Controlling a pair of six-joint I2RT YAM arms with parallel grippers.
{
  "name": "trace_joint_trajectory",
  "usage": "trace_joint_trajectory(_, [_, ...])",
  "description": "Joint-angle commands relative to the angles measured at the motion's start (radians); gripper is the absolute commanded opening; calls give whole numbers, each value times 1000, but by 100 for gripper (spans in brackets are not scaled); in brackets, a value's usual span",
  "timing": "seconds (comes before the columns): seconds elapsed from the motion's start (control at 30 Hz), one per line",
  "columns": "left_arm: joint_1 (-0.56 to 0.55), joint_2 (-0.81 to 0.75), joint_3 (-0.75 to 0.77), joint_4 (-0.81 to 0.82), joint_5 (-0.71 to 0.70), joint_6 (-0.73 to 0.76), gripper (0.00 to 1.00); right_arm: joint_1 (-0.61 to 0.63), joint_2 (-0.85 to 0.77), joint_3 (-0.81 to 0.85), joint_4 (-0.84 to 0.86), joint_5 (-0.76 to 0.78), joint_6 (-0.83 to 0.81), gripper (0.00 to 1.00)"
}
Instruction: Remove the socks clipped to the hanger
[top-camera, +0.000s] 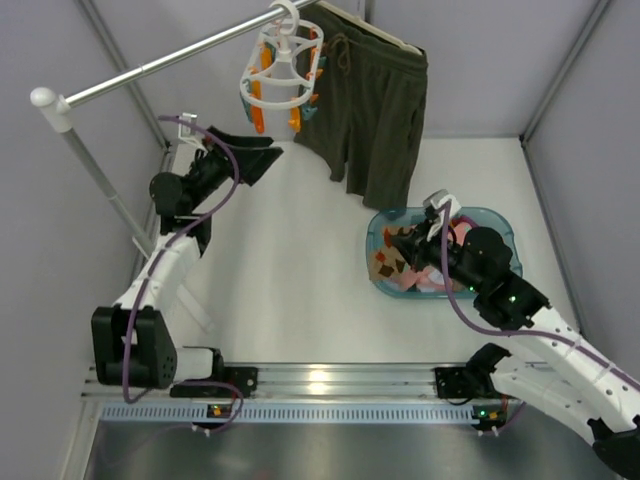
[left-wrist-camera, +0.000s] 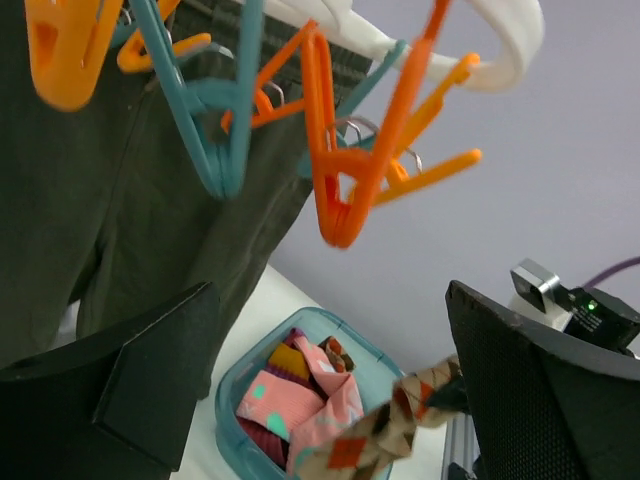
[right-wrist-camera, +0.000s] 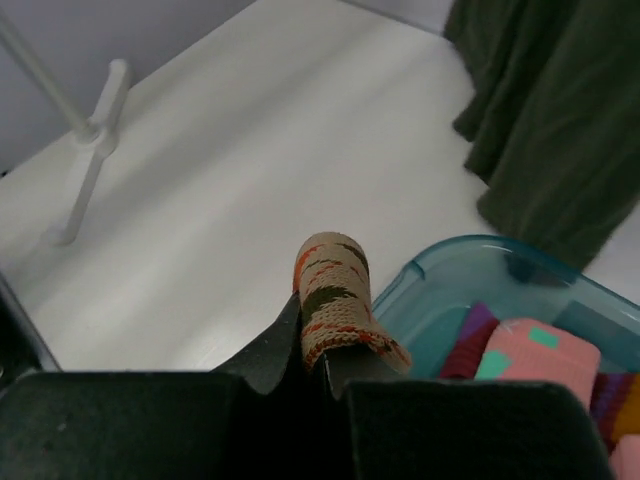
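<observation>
The white ring hanger (top-camera: 283, 70) hangs from the rail, and its orange pegs (left-wrist-camera: 345, 170) and teal pegs (left-wrist-camera: 215, 130) that show hold nothing. My left gripper (top-camera: 262, 150) is open just below it, its fingers (left-wrist-camera: 130, 390) wide apart with nothing between them. Over the near-left edge of a teal bin (top-camera: 500, 222), my right gripper (top-camera: 392, 243) is shut on a brown-orange diamond sock (right-wrist-camera: 335, 295). That diamond sock (left-wrist-camera: 400, 425) also shows in the left wrist view. Pink and maroon socks (left-wrist-camera: 290, 400) lie in the bin (left-wrist-camera: 230, 385).
Olive-green shorts (top-camera: 370, 100) hang on a slim hanger right of the ring hanger, reaching close to the bin's rim (right-wrist-camera: 440, 255). The metal rail (top-camera: 170, 65) slants across the top left, carried by a white post (top-camera: 100, 180) at the left wall.
</observation>
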Motion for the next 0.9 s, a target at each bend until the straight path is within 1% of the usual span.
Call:
trace_joint_trajectory(0.0, [2,-163,-87,-147,-114,135,99,-26,-7,47,-85,282,146,0])
trace_joint_trajectory(0.03, [2,-196,-142,-207,-149,152,98,-34,-4,65,-127,303,159,0])
trace_joint_trajectory(0.07, [2,-272,-157,-278,-226,172,99,-35,-2,70,-148,344,181,0])
trace_joint_trajectory(0.1, [2,-304,-173,-435,-272,215,99,-47,-4,71,-161,359,191,0])
trace_joint_trajectory(0.13, [2,-344,-197,-518,-319,229,99,-52,-10,67,-171,374,209,0])
trace_joint_trajectory(0.17, [2,-404,-200,-609,-429,258,99,-55,-15,59,-173,380,221,0])
trace_joint_trajectory(0.2, [2,-435,-202,-766,-459,275,98,-60,-19,53,-172,388,234,0])
trace_joint_trajectory(0.27, [2,-510,-199,-891,-517,312,98,-77,-24,30,-173,431,254,0])
trace_joint_trajectory(0.3, [2,-533,-197,-988,-553,335,98,-95,-18,21,-172,460,255,0])
trace_joint_trajectory(0.33, [2,-553,-185,-1052,-562,347,99,-112,19,-5,-159,489,260,0])
trace_joint_trajectory(0.37, [2,-593,-179,-1094,-561,369,99,-135,51,-17,-150,460,263,0])
trace_joint_trajectory(0.4, [2,-607,-170,-1141,-564,383,99,-214,88,-28,-136,408,268,0])
trace_joint_trajectory(0.43, [2,-624,-147,-1247,-570,398,98,-262,166,-56,-118,277,283,0])
trace_joint_trajectory(0.47, [2,-636,-132,-1299,-581,435,98,-302,204,-71,-63,232,297,5])
trace_joint_trajectory(0.5, [2,-656,-112,-1361,-606,458,99,-360,238,-102,-38,206,313,15])
trace_joint_trajectory(0.53, [2,-661,-66,-1463,-620,485,99,-382,298,-115,-8,167,339,17])
trace_joint_trajectory(0.57, [2,-664,-41,-1525,-636,543,99,-399,327,-128,40,165,352,19])
trace_joint_trajectory(0.6, [2,-665,11,-1579,-666,576,99,-426,353,-137,58,138,364,20])
trace_joint_trajectory(0.63, [2,-665,34,-1682,-686,609,99,-439,402,-137,71,117,379,20])
trace_joint_trajectory(0.67, [2,-668,52,-1727,-709,671,99,-448,424,-136,89,104,386,20])
trace_joint_trajectory(0.7, [2,-683,75,-1764,-772,695,99,-463,459,-126,94,101,389,19])
trace_joint_trajectory(0.73, [2,-699,80,-1828,-800,735,99,-466,476,-119,97,104,384,20])
trace_joint_trajectory(0.77, [2,-719,80,-1844,-811,749,99,-469,495,-108,88,104,380,20])
trace_joint_trajectory(0.8, [-1,-740,70,-1855,-853,748,98,-482,508,-73,57,95,373,25])
trace_joint_trajectory(0.83, [-7,-806,62,-1854,-845,743,99,-489,521,-53,31,69,361,32])
trace_joint_trajectory(0.87, [-13,-834,57,-1855,-825,743,99,-494,512,-31,4,69,352,43])
